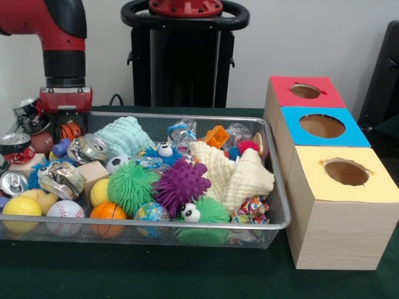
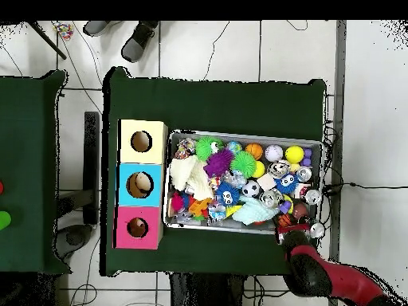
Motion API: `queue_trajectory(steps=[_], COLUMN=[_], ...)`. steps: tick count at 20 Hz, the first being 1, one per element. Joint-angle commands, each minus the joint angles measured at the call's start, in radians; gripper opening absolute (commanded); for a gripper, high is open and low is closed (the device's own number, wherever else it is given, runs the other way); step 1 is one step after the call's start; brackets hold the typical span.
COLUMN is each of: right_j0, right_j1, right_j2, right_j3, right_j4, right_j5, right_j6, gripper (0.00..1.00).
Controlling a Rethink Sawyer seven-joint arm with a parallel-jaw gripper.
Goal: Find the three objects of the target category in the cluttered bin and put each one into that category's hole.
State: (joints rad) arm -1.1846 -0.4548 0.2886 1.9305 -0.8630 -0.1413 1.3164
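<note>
Whether the jaws are apart or together cannot be told; the gripper (image 1: 65, 115) hangs over the bin's (image 1: 274, 187) corner. Balls, cans (image 1: 60, 179) and cloths (image 1: 234, 171) fill the bin, cans lying just beside the gripper.

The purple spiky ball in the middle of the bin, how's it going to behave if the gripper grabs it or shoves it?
The purple spiky ball looks soft, so its thin rubbery spines would probably squash and bend under a grip. It seems light for its size. Pushed, it likely won't roll far, because the spines drag and it sits wedged between the green spiky ball and the cream cloth.
</note>
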Motion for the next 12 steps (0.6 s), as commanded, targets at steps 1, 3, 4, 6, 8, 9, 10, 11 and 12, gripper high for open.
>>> queue_trajectory(steps=[1,3,4,6,8,9,10,11,12], right_j0=[-0.066,-0.059,-0.062,-0.064,-0.058,-0.046,-0.037,-0.026,-0.021], right_j1=[0.050,0.054,0.053,0.050,0.050,0.054,0.057,0.062,0.066], right_j2=[-0.186,-0.201,-0.202,-0.205,-0.213,-0.228,-0.240,-0.253,-0.262], right_j3=[0.109,0.109,0.113,0.122,0.131,0.131,0.133,0.133,0.132], right_j4=[-0.181,-0.190,-0.191,-0.190,-0.185,-0.178,-0.172,-0.164,-0.158], right_j5=[0.059,0.037,0.033,0.029,0.026,0.012,-0.003,-0.020,-0.033], right_j6=[0.050,0.061,0.064,0.070,0.077,0.086,0.093,0.100,0.105], gripper=[1.00,1.00,1.00,1.00,1.00,1.00,1.00,1.00,1.00])
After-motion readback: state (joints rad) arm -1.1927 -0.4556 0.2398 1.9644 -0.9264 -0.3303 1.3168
